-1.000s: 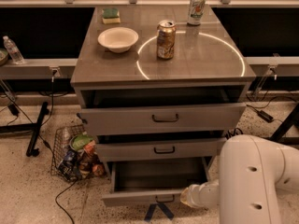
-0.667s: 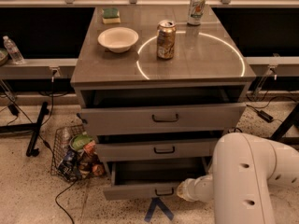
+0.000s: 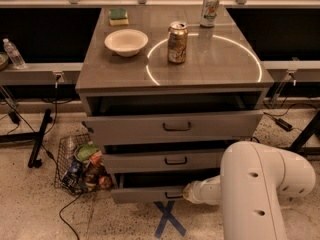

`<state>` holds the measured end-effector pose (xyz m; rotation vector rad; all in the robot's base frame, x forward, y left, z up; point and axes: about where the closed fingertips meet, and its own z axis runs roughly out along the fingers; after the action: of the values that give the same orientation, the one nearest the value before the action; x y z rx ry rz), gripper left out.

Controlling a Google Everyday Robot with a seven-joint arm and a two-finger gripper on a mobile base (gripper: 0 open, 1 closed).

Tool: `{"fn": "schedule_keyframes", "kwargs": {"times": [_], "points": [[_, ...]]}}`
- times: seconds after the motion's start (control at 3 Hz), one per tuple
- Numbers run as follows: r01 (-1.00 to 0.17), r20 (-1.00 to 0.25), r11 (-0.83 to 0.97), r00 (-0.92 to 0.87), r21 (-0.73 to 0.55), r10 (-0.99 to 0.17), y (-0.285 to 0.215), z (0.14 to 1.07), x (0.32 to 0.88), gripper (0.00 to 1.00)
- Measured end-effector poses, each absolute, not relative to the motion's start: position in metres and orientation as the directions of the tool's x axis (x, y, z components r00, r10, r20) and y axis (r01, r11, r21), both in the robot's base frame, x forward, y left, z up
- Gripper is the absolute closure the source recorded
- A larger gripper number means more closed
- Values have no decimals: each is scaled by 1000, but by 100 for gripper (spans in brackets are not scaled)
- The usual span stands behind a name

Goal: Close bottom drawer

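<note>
— What does the arm (image 3: 265, 189) look like?
— It has a smooth off-white shell, a fat rounded tube with a few small dark round holes (image 3: 250, 174) in its side.
— And further along?
— It narrows to a slimmer pale wrist (image 3: 210, 191) with ringed seams. The gripper (image 3: 188, 192), pale too, sits at that thin end, low against the bottom drawer (image 3: 142, 194) front.
</note>
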<state>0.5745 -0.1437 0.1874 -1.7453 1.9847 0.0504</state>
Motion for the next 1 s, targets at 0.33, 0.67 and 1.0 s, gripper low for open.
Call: {"fn": "schedule_keyframes", "kwargs": {"times": [0.33, 0.67, 1.0], "points": [[-925, -373, 182, -48, -332, -927, -150, 192, 599, 100], [-916, -329, 173, -49, -361, -943, -175, 195, 614, 100], [-915, -302, 179, -67, -361, -951, -194, 192, 612, 100]]}}
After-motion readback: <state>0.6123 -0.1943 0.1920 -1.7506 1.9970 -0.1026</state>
